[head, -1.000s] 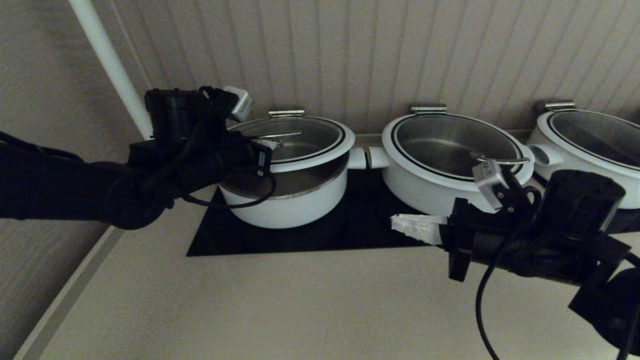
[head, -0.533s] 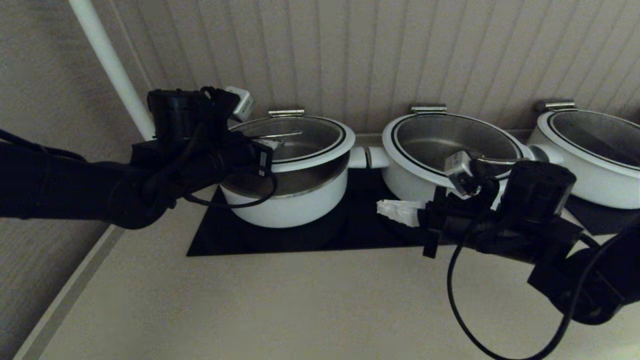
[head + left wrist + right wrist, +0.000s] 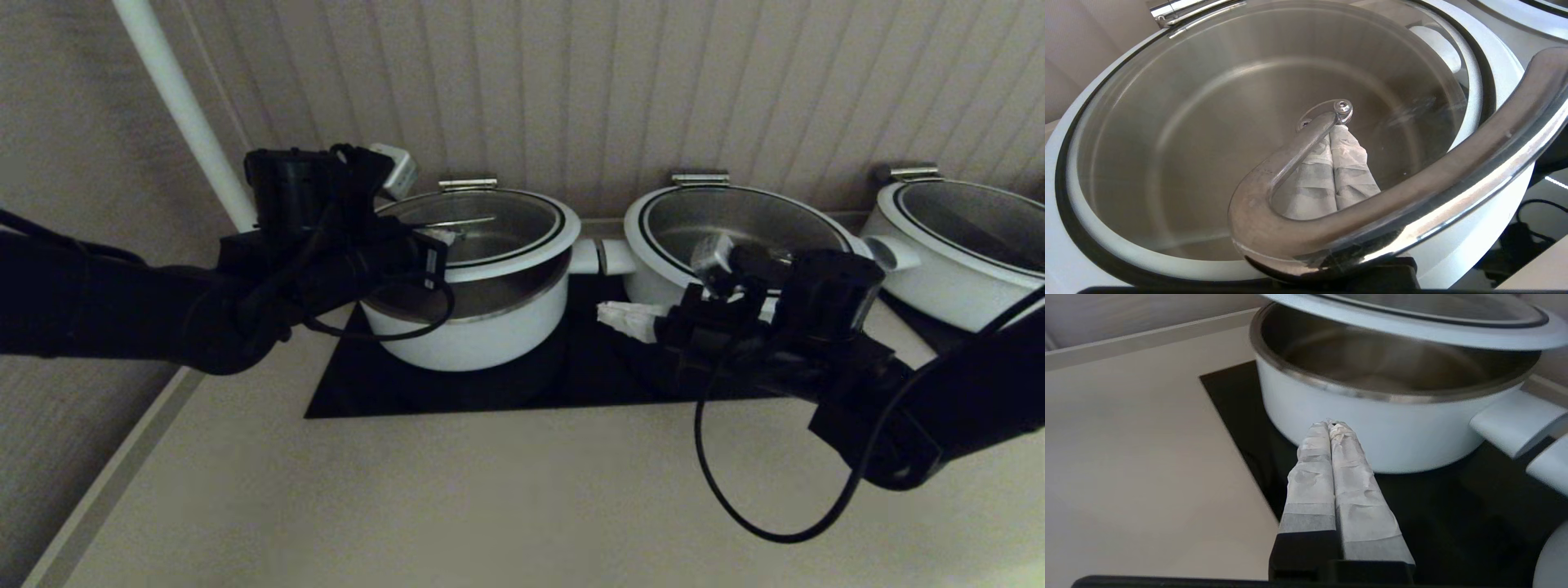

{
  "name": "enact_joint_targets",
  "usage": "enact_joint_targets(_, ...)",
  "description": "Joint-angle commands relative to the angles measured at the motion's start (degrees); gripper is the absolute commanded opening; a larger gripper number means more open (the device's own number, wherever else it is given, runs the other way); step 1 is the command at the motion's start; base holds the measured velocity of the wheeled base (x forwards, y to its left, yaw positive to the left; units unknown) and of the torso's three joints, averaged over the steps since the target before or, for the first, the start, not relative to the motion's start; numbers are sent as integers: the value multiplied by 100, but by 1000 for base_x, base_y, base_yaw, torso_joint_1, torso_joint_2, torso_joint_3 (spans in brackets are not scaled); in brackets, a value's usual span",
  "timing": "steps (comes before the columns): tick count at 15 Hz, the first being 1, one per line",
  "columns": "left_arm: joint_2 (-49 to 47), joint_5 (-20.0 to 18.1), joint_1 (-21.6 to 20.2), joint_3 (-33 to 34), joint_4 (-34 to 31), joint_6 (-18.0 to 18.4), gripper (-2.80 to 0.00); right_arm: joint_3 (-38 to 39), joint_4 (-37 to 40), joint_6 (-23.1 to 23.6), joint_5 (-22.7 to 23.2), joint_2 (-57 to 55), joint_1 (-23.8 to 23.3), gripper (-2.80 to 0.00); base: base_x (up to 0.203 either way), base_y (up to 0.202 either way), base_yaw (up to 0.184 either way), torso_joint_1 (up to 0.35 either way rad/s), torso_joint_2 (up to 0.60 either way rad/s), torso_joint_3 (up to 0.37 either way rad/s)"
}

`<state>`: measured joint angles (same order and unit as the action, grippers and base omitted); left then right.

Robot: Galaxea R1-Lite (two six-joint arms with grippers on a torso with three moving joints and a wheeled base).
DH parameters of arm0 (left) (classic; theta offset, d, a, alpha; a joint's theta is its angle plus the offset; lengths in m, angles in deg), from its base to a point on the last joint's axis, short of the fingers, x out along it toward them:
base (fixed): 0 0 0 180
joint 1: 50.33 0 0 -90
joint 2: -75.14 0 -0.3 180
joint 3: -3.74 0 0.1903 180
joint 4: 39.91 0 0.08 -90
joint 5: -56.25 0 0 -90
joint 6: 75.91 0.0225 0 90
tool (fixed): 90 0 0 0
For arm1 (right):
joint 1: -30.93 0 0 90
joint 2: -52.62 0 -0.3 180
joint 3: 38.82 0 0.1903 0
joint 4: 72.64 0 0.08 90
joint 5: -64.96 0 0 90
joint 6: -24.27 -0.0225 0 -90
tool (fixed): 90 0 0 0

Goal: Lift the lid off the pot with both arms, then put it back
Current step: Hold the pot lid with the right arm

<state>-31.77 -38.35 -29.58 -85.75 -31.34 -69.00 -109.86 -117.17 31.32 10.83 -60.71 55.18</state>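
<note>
Since a second ago your right tool (image 3: 624, 318) has travelled left across the front of the middle pot (image 3: 735, 245) and now hangs over the black panel (image 3: 506, 384), near the pot (image 3: 469, 327), its white-wrapped fingers (image 3: 1331, 477) pressed together on nothing. Your left tool (image 3: 1337, 143) has hardly shifted: its closed tips sit tucked through the steel loop handle (image 3: 1298, 204) of the lid (image 3: 490, 237), so it hooks the handle rather than pinching it. You have the lid raised and tilted above the pot, a gap showing along the near side and the steel lining exposed. A third pot (image 3: 963, 245) sits at the far right of the counter (image 3: 408, 506).
</note>
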Motion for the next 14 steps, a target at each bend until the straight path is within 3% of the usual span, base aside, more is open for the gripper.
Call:
enact_joint_targets(1,-23,-6,-1,3,5,-6,-280,-240,-40,15,-36,-230,19,-280,0,0,0,0,0,0)
enact_joint_targets(5,-40,-6,-9,3,5,-6,-280,-574,-51,7,-272,-410,160,-280,0,0,0,0,0,0)
enact_joint_targets(9,-49,-6,-18,3,14,-14,-280,-824,-594,-1,-527,-738,353,-280,0,0,0,0,0,0)
enact_joint_targets(14,-49,-3,-95,3,14,-6,-280,-1055,-736,-2,-546,-923,444,-280,0,0,0,0,0,0)
